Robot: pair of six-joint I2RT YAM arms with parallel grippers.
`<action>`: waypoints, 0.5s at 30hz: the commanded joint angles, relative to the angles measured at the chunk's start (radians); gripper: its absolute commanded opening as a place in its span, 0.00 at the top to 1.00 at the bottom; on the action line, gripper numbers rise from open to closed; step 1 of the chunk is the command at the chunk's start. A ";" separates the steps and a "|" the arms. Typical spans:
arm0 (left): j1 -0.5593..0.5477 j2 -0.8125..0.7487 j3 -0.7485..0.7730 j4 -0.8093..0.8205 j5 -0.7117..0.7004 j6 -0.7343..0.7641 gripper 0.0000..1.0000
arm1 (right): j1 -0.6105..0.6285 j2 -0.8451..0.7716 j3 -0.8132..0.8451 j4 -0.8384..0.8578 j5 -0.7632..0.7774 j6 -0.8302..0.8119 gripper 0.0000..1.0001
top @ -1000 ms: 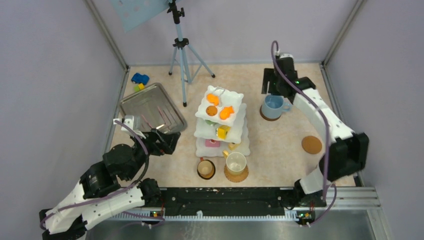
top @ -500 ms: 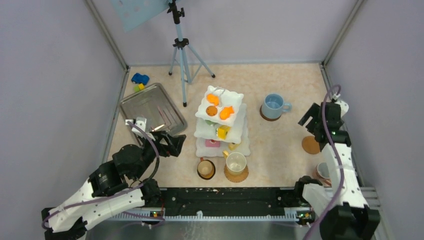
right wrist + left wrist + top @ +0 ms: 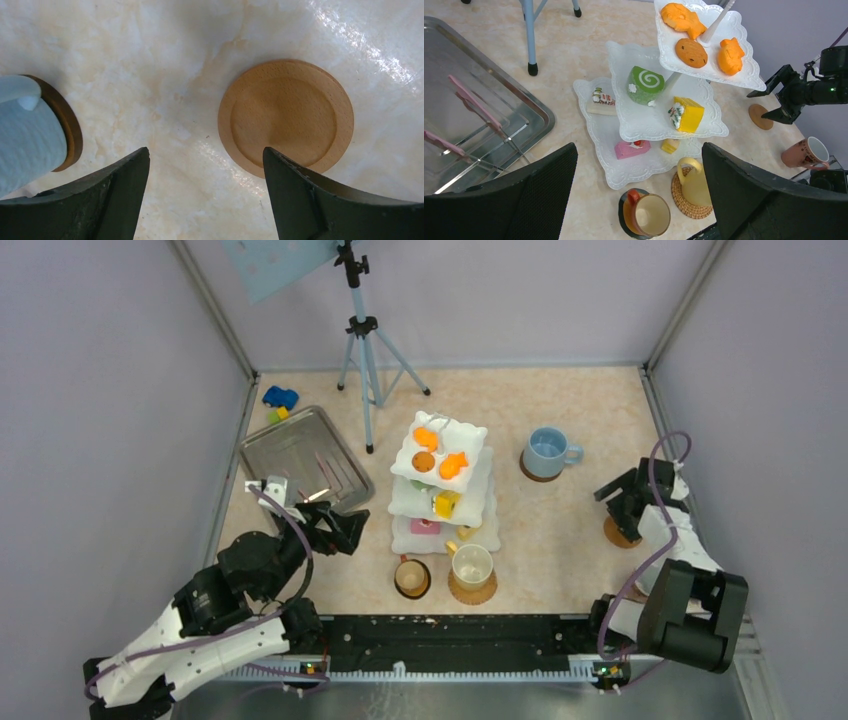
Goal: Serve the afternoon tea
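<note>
The white three-tier stand [image 3: 443,498] holds orange, green, yellow and pink pastries; it also shows in the left wrist view [image 3: 610,150]. A blue mug [image 3: 547,452] sits on a brown coaster at the right rear. A cream mug [image 3: 471,565] on a woven coaster and a brown mug [image 3: 411,577] on a dark coaster stand in front of the stand. My left gripper [image 3: 335,525] is open and empty, left of the stand. My right gripper [image 3: 625,502] is open, just above an empty wooden coaster [image 3: 286,116]. A pinkish mug [image 3: 806,152] stands near the right front edge.
A steel tray [image 3: 290,445] with pink-handled utensils lies at the left rear. A blue toy car [image 3: 281,396] sits behind it. A tripod [image 3: 365,340] stands behind the stand. Frame posts and walls close in both sides.
My right arm has swung from the blue mug back to the right side and dropped over the empty wooden coaster. My left gripper has shifted slightly towards the stand.
</note>
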 commanded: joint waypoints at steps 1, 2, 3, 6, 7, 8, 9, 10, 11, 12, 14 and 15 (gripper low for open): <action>0.002 0.000 0.020 0.011 -0.018 0.007 0.01 | -0.005 0.043 -0.021 0.084 0.023 0.049 0.18; 0.002 0.002 0.023 0.009 -0.016 0.007 0.01 | -0.005 0.063 -0.015 0.077 0.017 0.050 0.18; 0.002 0.004 0.027 0.007 -0.014 0.005 0.01 | -0.005 0.079 -0.013 0.079 0.002 0.047 0.19; 0.002 0.003 0.031 -0.008 -0.013 -0.008 0.01 | -0.005 0.101 -0.026 0.092 -0.059 0.045 0.23; 0.001 0.001 0.032 -0.012 -0.012 -0.012 0.01 | -0.001 0.096 -0.038 0.099 -0.100 0.051 0.24; 0.001 -0.001 0.031 -0.015 -0.014 -0.015 0.01 | 0.010 0.085 -0.052 0.105 -0.128 0.067 0.25; 0.001 -0.001 0.034 -0.017 -0.016 -0.016 0.01 | 0.029 0.070 -0.065 0.108 -0.143 0.085 0.25; 0.002 0.000 0.037 -0.020 -0.020 -0.015 0.01 | 0.061 0.039 -0.076 0.110 -0.140 0.103 0.25; 0.002 0.003 0.043 -0.023 -0.025 -0.016 0.01 | 0.101 0.017 -0.083 0.108 -0.124 0.124 0.25; 0.001 0.006 0.047 -0.027 -0.031 -0.015 0.01 | 0.147 -0.005 -0.087 0.105 -0.111 0.143 0.25; 0.002 0.016 0.055 -0.029 -0.037 -0.010 0.01 | 0.196 -0.038 -0.112 0.125 -0.113 0.188 0.26; 0.001 0.020 0.060 -0.028 -0.040 -0.007 0.01 | 0.215 -0.049 -0.128 0.144 -0.118 0.206 0.26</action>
